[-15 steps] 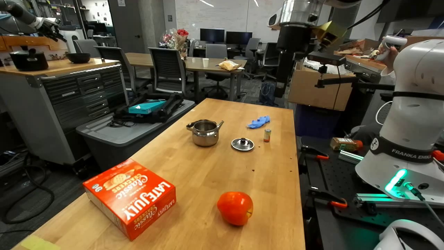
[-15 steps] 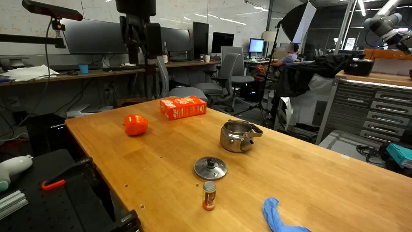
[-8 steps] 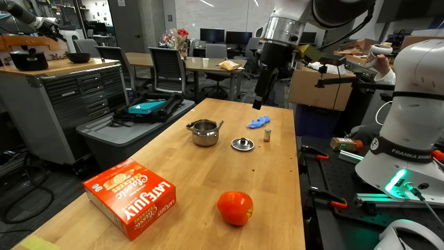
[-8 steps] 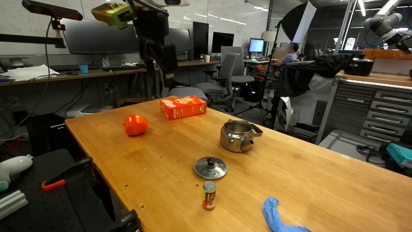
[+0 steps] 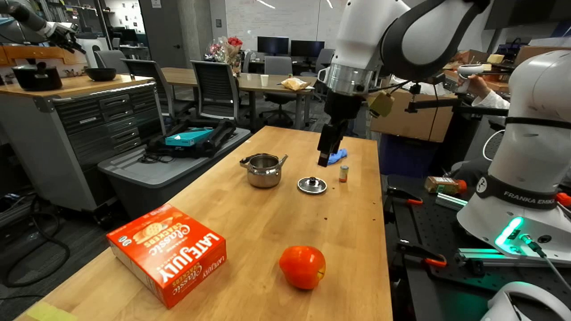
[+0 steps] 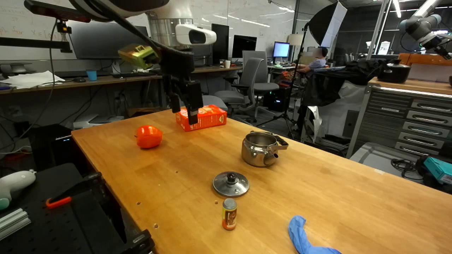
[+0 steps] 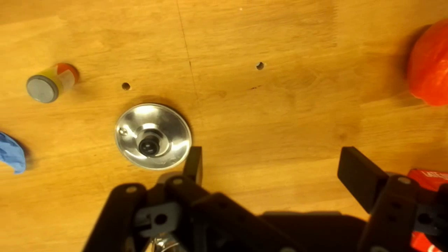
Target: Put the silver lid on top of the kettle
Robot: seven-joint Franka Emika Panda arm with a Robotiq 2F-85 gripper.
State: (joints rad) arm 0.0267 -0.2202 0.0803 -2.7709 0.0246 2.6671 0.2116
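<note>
Right up close in an exterior view, a red tomato (image 5: 303,267) sits on the wooden table (image 5: 348,232), and over to the left there's a box of crackers (image 5: 167,254), lying flat, lettering up. A little deeper, here it is: the silver lid (image 5: 312,186), flat on the wood, black knob on top. The kettle (image 5: 264,173) stands upright near it, clearly apart, mouth uncovered, its black-gripped handle tipped over to one side. On the lid's other side stands a small upright jar (image 5: 343,174), grey-capped, orange at its base. And above the table hangs the gripper (image 7: 272,161)! The wrist view has it wide and released, two fingers spread, wood showing across the gap, the lid lying lower down beside one fingertip. In both exterior views those fingertips are well apart from it. Behind them, in an exterior view, partly hidden, lies a blue glove (image 5: 338,156), and the white arm (image 5: 517,151) bends over from its base. Past the table edge, a grey bin (image 5: 154,174) carrying a teal box (image 5: 188,137), then a cabinet (image 5: 89,133) with a black pot (image 5: 38,78) on top. Deeper again, chairs (image 5: 215,87) line a long table (image 5: 250,82) bearing flowers (image 5: 232,51), and farthest of all, two dark monitors (image 5: 273,45) before a whiteboard (image 5: 276,20).
</note>
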